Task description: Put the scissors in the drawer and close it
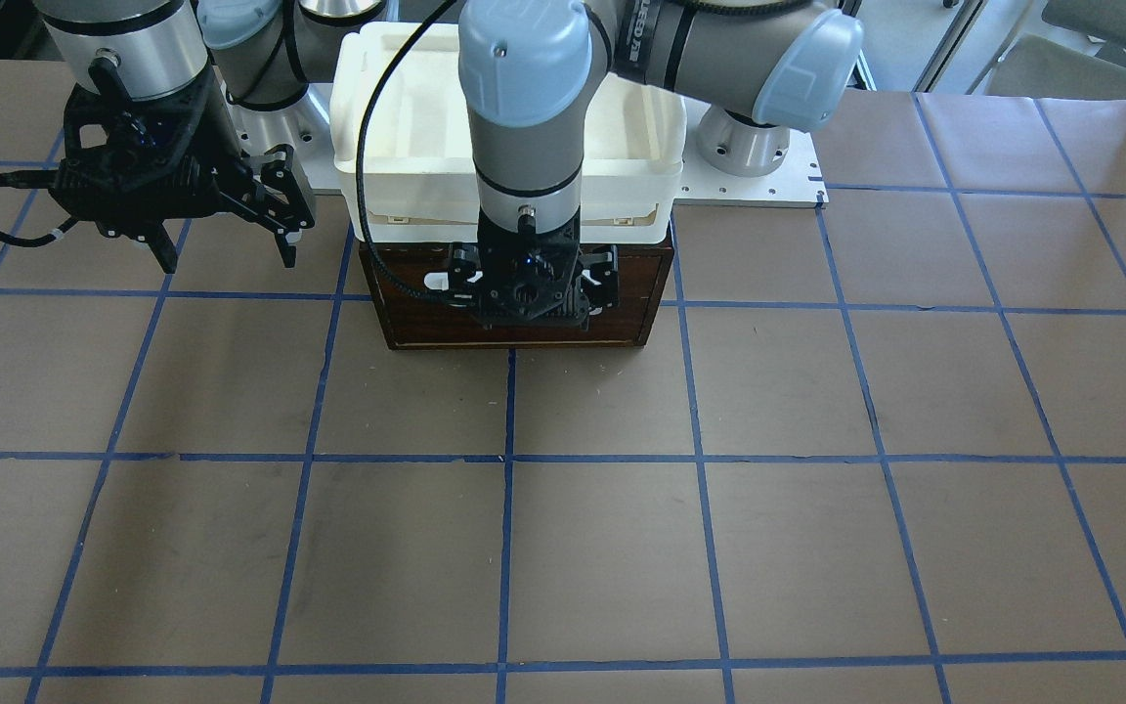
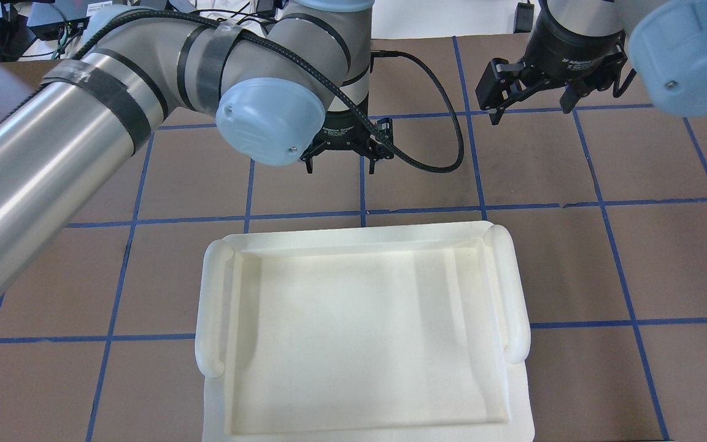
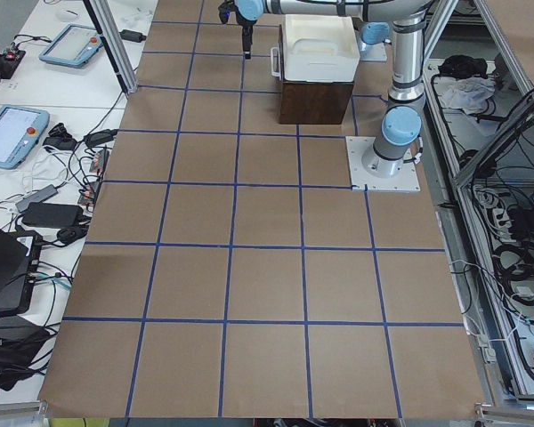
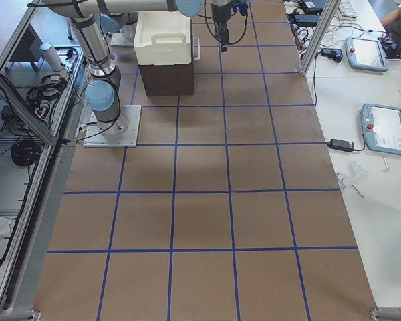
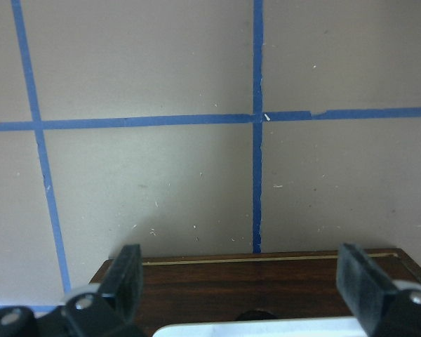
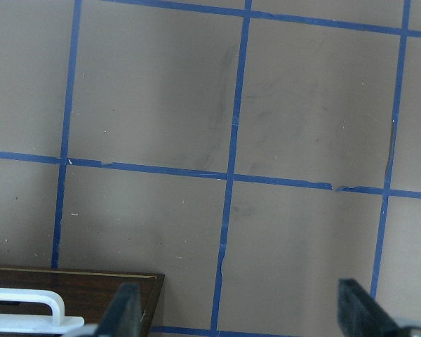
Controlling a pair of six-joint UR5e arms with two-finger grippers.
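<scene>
The drawer (image 1: 426,318) shows its dark brown front under the white tray, and none of its pale inside shows. My left gripper (image 1: 530,286) hangs right in front of it, open. In the left wrist view its fingers (image 5: 126,277) stand wide apart over the brown front (image 5: 252,281), with the white bar handle (image 5: 266,328) low between them. My right gripper (image 1: 228,244) is open and empty above the table, beside the drawer. Its wrist view shows the drawer's corner (image 6: 119,288) and the handle's end (image 6: 28,309). The scissors are not in view.
A large white plastic tray (image 2: 516,307) sits on top of the brown cabinet (image 3: 316,102) and hides it from overhead. The left arm's black cable (image 2: 445,123) loops beside the gripper. Brown table with blue tape lines stretches out in front.
</scene>
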